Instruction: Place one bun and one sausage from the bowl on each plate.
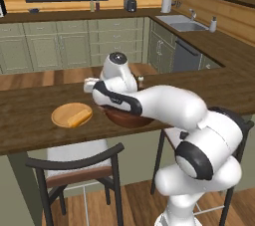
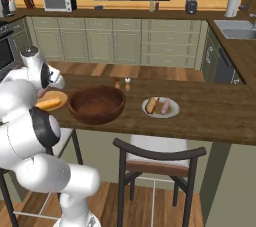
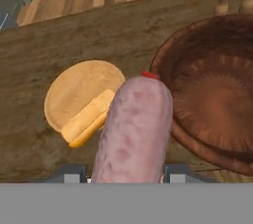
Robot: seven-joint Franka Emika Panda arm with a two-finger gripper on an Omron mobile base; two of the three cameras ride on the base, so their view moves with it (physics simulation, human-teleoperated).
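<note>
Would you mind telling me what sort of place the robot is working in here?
It looks like a home kitchen, rendered rather than real: a sink set into the counter, a microwave against the back wall, pale green cabinets, and a wooden bar counter with chairs tucked under it.

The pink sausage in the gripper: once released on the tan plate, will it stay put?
The pink, round-sided sausage could roll on the flat light tan wooden plate. The yellow bun lying there might stop it. It looks stiff, sticking out unsupported without sagging.

Bowl [image 1: 130, 118] mostly hidden behind arm; tan plate [image 2: 56, 102] slightly covered by sausage; sausage [image 3: 133, 129] lower end cut off.
</note>
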